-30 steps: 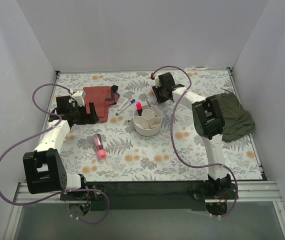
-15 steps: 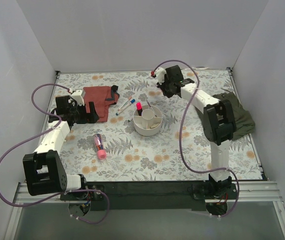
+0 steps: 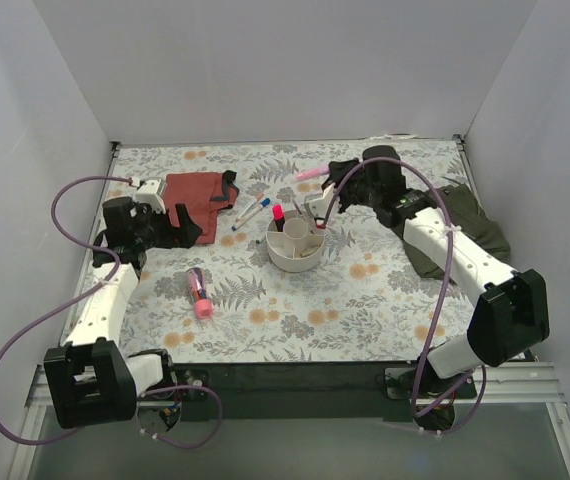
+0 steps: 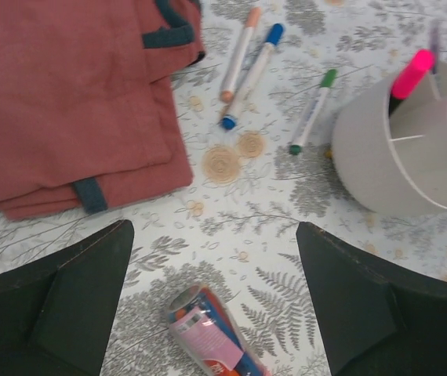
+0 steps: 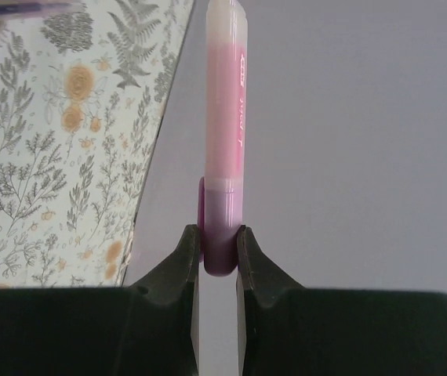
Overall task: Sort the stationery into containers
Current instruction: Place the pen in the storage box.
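Since a second ago the right gripper (image 5: 218, 239) has come away from the far middle of the table (image 3: 365, 310) and turned sideways. Its arm is now raised high from the right, while the left arm has barely shifted.

The right fingers are clenched on a pink marker (image 5: 225, 117), pinching its darker purple end. Its long axis runs straight out from the wrist, with the pale, clear tip farthest away. From above, the marker lies close to level and points left. It is in the air beyond the far side of the white organiser (image 3: 295, 262) and apart from it. White print runs along the barrel but is too small and soft to read. The purple end is partly hidden between the fingers.

A black highlighter (image 3: 278, 213) stands in an outer compartment of the organiser, pink cap up.

The left gripper (image 4: 214, 231) hangs released, jaws wide with nothing between them, above the floral table just beside a folded rust-red cloth (image 4: 67, 102). Past it lie an orange-capped pen (image 4: 239, 51) and a blue-capped pen (image 4: 251, 74), side by side and nearly parallel. A green-capped pen (image 4: 311, 110) lies near the organiser wall. A short tube with a pink label (image 4: 208, 337) lies under the left wrist, cut off by the picture's lower edge, and its label cannot be read.

The right forearm crosses over an olive-green cloth (image 3: 475, 240) and hides part of it.
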`<state>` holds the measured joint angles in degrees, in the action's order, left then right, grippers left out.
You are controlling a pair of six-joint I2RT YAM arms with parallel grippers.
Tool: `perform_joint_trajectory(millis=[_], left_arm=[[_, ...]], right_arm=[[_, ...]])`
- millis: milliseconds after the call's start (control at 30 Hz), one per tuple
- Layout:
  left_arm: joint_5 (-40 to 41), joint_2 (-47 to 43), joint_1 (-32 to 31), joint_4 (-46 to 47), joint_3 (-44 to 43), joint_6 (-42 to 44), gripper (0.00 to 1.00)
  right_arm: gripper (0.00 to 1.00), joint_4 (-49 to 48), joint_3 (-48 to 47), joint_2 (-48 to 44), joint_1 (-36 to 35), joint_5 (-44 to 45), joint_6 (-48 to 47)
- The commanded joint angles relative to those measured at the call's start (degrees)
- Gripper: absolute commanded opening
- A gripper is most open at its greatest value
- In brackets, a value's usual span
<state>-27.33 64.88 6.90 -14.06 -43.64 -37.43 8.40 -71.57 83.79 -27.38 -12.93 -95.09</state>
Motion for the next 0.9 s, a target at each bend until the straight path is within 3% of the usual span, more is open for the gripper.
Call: perform_joint_trajectory(millis=[0, 133, 167, 400, 633, 867], left_arm=[[-15.09, -0.38, -1.96, 4.04, -1.7, -3.17, 0.85], [-24.68, 4.71, -6.02, 5.02, -8.55, -3.79, 0.83], [-30.62, 8.47, -8.19, 4.14, -10.57, -3.79, 0.83], [-52.97, 27.2, -9.18, 2.81, -27.01, -17.22, 0.72], [-58.44, 31.27, -14.1, 3.17, -30.81, -19.52, 0.73], [-58.8, 31.36, -17.44, 3.34, -30.72, -19.87, 0.69]], right_arm=[[0.01, -2.87, 2.84, -0.55, -3.91, -0.52, -12.58], [0.01, -6.09, 7.05, -2.04, -7.42, -1.74, -16.25], [0.01, -7.6, 8.28, -2.75, -7.69, -2.88, -17.14], [0.01, -13.32, 18.21, -9.69, -9.1, -13.17, -22.25], [0.01, -16.05, 17.44, -10.4, -11.03, -16.42, -19.79], [0.01, -15.96, 14.27, -6.45, -11.82, -15.99, -20.31]])
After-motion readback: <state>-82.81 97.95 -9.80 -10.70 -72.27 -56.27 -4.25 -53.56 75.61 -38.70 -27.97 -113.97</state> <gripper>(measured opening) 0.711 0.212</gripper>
